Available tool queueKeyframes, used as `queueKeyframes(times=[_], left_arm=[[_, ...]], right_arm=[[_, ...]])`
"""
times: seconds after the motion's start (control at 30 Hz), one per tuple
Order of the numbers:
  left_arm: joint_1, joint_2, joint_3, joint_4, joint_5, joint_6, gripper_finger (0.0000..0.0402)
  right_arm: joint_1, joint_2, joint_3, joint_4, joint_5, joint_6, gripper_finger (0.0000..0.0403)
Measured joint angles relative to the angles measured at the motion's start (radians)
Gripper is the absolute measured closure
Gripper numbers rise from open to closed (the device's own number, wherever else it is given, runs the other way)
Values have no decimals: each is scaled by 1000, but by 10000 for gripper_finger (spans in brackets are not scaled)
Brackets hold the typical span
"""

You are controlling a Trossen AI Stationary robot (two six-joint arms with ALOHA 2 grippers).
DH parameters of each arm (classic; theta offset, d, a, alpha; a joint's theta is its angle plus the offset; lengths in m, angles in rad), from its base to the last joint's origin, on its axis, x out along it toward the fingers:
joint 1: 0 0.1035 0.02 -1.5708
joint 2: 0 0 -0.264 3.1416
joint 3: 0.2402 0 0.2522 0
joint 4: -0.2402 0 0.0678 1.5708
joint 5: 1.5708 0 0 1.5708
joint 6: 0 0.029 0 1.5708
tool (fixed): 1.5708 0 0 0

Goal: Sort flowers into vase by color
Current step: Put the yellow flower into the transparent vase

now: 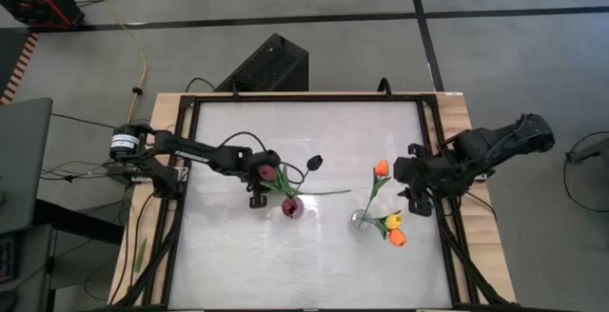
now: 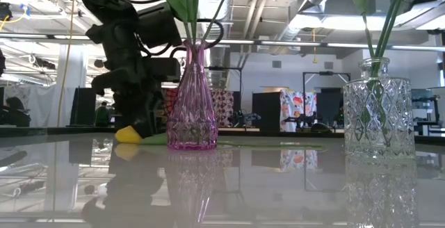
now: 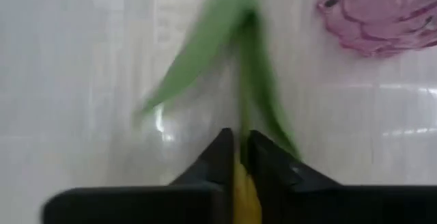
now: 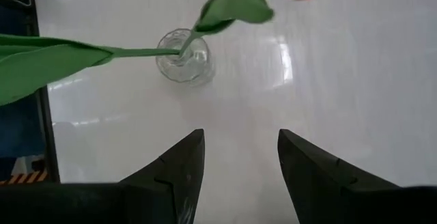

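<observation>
- High view: left gripper [image 1: 264, 181] low on table by pink vase [image 1: 292, 207], which holds maroon tulips [image 1: 315, 163]. Right gripper [image 1: 415, 186] waits near clear vase [image 1: 362, 220] w/ orange tulips [image 1: 382, 168].
- Low view: yellow tulip [image 2: 128, 135] lies flat on table beside pink vase.
- Left wrist view: fingers [image 3: 217, 157] pinched on the yellow head end; stem and leaves trail out, thin, light, floppy. Judgement: grip stem, not soft head.
- Right wrist view: jaws wide apart, holding nothing.
</observation>
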Motion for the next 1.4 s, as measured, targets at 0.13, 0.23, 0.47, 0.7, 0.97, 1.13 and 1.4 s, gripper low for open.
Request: queueKeyframes(times=[0.13,0.23,0.47,0.7,0.97,1.13,1.4], left_arm=[[9,-13,0,-11,-47,-30,390],[24,-53,5,-66,-121,-35,394],[96,-225,63,-173,-293,-101,397],[213,-446,140,-175,-281,-193,398],[325,-598,264,-64,20,-396,398],[340,-607,330,75,159,-533,399],[315,-534,404,224,260,-632,399]], right_arm=[[-16,0,3,-46,-53,-2,191],[-33,1,44,-124,-103,6,191],[-84,-4,216,-203,-65,-50,191],[-167,1,426,-63,287,-468,191],[-261,20,460,474,415,-1431,191],[-330,93,458,707,415,-1847,191],[-410,276,457,973,416,-2287,191]])
